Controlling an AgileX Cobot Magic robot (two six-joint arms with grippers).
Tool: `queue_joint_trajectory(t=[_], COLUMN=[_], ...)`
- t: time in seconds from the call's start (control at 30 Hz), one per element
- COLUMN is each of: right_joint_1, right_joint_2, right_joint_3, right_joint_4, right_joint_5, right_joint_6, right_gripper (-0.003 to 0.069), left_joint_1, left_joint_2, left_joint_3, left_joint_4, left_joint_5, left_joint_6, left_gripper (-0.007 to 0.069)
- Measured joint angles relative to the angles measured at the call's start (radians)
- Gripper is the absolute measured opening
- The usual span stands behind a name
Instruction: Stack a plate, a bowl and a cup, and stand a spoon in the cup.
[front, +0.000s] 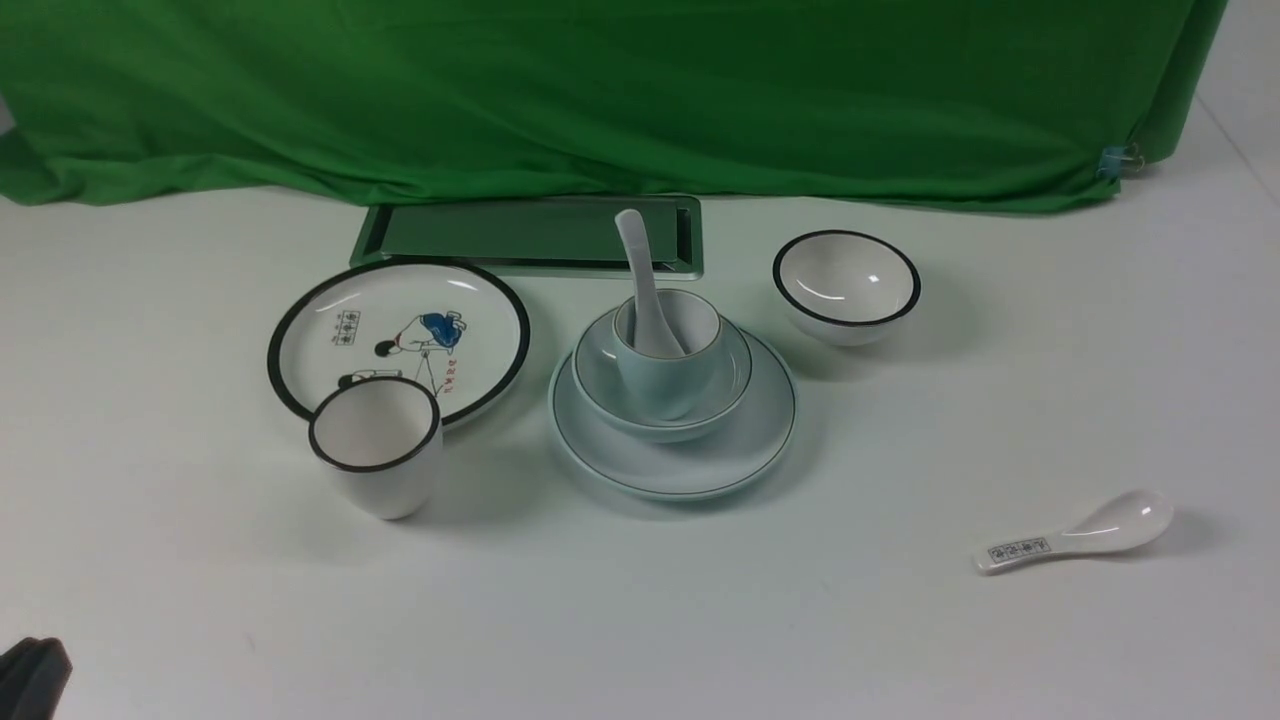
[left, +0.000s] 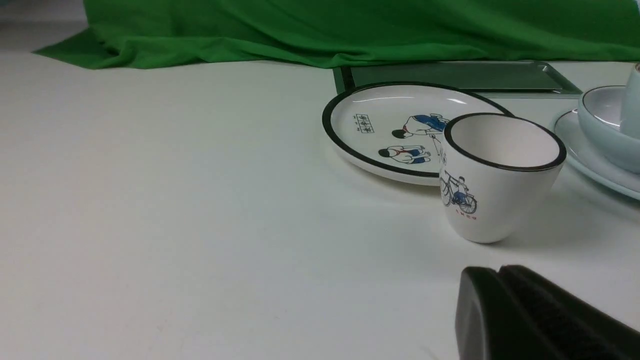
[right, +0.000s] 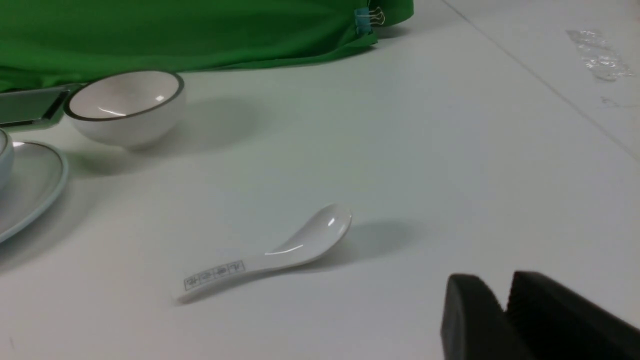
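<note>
We see spoon (front: 642, 283) standing in cup (front: 668, 372), cup in bowl (front: 610, 385), bowl on plate (front: 730, 440). Left pincer (left: 500, 300): fingers together, right pincer (right: 502, 310): fingers partly open, both empty, above surface (front: 640, 620).

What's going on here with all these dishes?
Nothing is being handled right now. The plate carries the bowl, the cup sits in the bowl, and the spoon stands in the cup. The left gripper sits shut and the right gripper partly open, both empty, away from the stack.
</note>
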Motion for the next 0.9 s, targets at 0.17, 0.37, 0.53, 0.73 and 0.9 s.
queue_joint_trajectory(t=[0.17,0.37,0.53,0.73,0.9], right_joint_1=[0.0,0.0,0.0,0.0,0.0], right_joint_2=[0.0,0.0,0.0,0.0,0.0], right_joint_3=[0.0,0.0,0.0,0.0,0.0], right_joint_4=[0.0,0.0,0.0,0.0,0.0], right_joint_5=[0.0,0.0,0.0,0.0,0.0], right_joint_6=[0.0,0.0,0.0,0.0,0.0], right_gripper=[0.0174,0.0186,0.0195,0.0199,0.0215], left_joint_1=[0.001,0.002,0.007,0.062,0.089], left_joint_2=[0.0,0.0,0.0,0.0,0.0], left_joint_3=[0.0,0.0,0.0,0.0,0.0], left_joint_4=[-0.011,-0.01,0.061,0.07,0.076], left_joint_5=[-0.01,-0.011,-0.013,-0.014,-0.014], left_joint_6=[-0.001,-0.001,-0.001,-0.001,-0.001], left_gripper=[-0.0029,-0.0029,-0.0029,-0.0029,-0.0029])
